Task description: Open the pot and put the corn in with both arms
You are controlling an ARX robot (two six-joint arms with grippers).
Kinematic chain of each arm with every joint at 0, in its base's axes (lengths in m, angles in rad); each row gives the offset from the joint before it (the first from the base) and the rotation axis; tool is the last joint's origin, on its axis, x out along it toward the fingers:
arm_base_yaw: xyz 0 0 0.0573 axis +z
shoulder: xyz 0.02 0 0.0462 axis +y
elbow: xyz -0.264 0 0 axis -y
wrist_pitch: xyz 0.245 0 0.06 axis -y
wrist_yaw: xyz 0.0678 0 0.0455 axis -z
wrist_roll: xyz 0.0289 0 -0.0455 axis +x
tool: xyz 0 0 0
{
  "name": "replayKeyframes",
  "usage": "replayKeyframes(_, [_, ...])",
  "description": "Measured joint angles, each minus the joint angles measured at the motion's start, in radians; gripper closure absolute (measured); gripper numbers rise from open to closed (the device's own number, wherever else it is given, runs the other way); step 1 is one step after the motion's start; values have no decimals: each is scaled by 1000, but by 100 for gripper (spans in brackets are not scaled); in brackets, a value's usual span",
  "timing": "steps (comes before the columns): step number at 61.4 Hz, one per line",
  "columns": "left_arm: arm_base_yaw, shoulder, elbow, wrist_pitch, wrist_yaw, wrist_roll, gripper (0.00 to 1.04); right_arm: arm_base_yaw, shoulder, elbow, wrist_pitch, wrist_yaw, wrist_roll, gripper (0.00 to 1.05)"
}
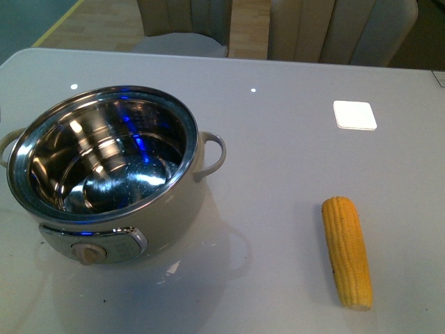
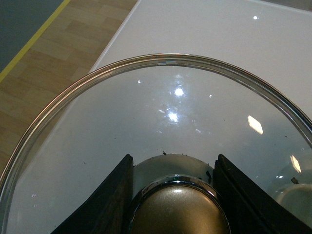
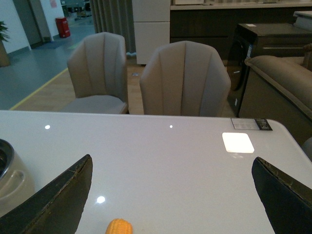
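Front view gives me the layout: the pot stands open toward the table's front left corner, its steel inside bare, and the corn lies well apart from it near the front edge on the right, pointing roughly front to back. Neither of my arms shows there. Only the left wrist view tells where the lid is: my left gripper has its two fingers closed against the knob, holding the glass above the table's left edge. The right wrist view shows my right gripper spread wide and holding nothing, with just the tip of the corn below it and one pot handle off to the side. I judge the cob may roll away as the fingers close, since it is round and the tabletop glossy. It looks clearly shorter than the pot is wide, but it could still catch on the rim. The smooth knob could slip and drop the lid.
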Motion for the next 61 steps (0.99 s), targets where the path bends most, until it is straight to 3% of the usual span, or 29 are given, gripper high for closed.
replayKeyframes(28, [49, 255, -42, 273, 24, 19, 61, 0, 0, 0, 0, 0, 0, 9])
replayKeyframes(61, [55, 467, 27, 410, 35, 39, 61, 0, 0, 0, 0, 0, 0, 9])
